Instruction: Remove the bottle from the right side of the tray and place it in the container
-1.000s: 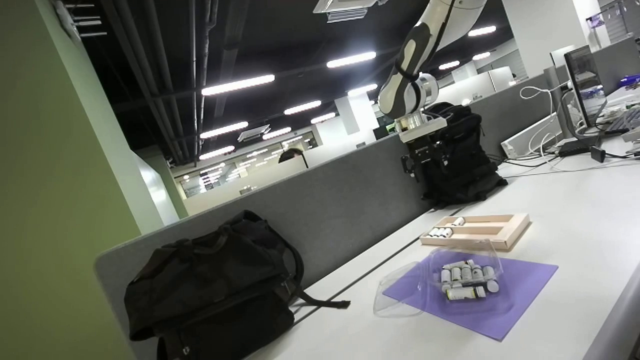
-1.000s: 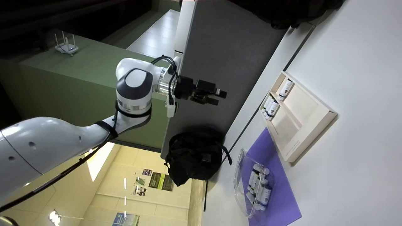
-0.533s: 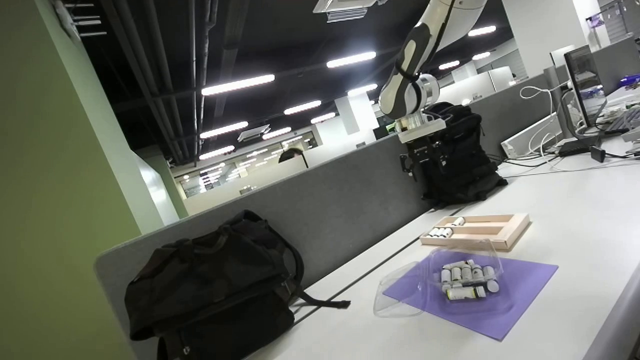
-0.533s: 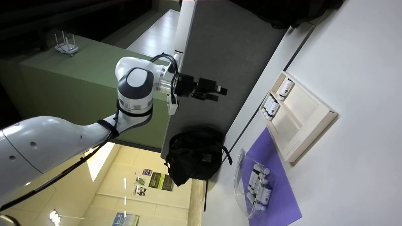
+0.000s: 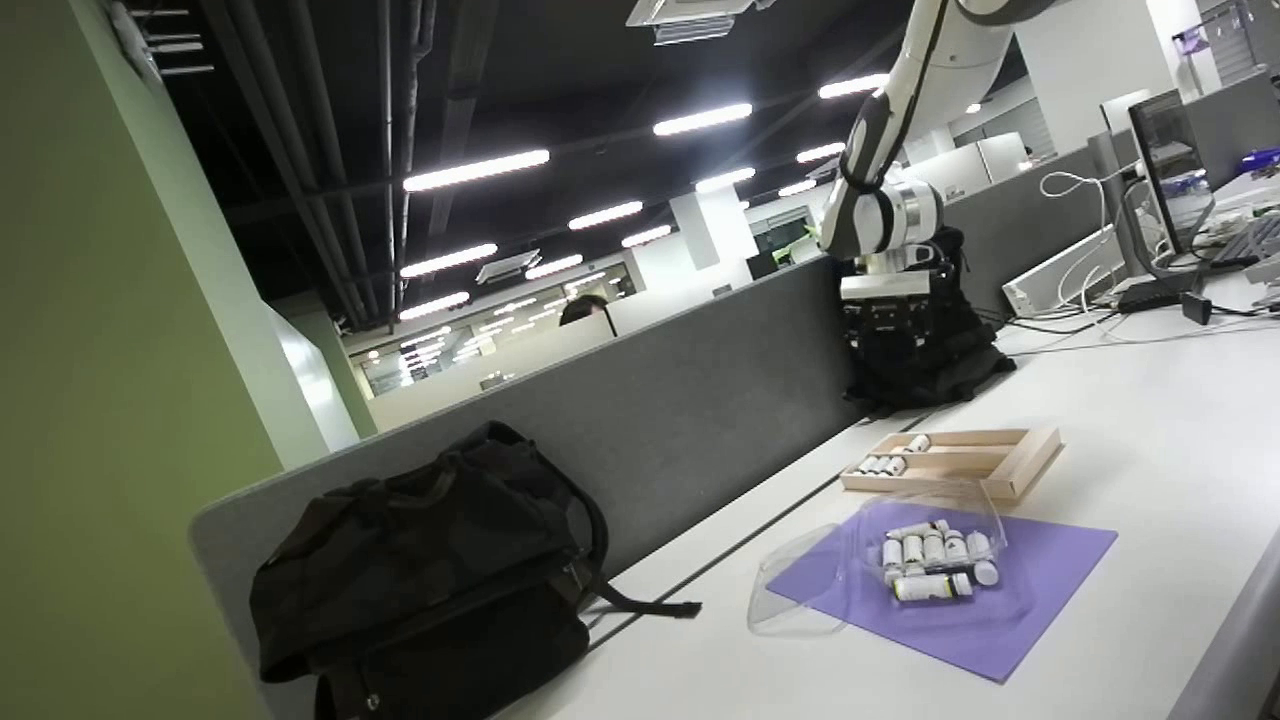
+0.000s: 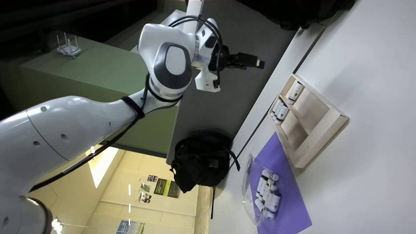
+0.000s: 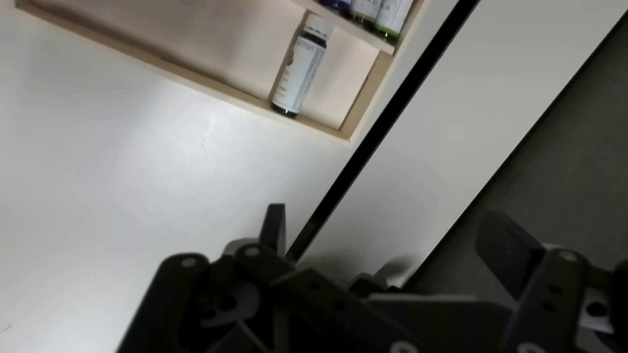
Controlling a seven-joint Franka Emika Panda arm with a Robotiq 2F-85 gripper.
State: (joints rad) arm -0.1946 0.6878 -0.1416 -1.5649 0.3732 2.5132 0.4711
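Before a grey partition [image 5: 720,360] rest two black backpacks [image 5: 425,580] and a purple sheet [image 5: 1055,555]; farther along it, a monitor [image 5: 1170,175].

Got a tray [image 6: 320,139] on the tabletop [image 5: 1160,450], just beside a sheet [image 5: 1052,572]. Holds three bottles [image 6: 281,114] on the side nearer the sheet, one bottle [image 7: 300,71] on the farther. Got a container [image 5: 1005,597] mostly on the sheet, with more bottles [image 5: 930,587] inside.

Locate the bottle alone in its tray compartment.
In the wrist view, the lone bottle lies at upper centre, near the right end of the tray, across the divider from other bottles.
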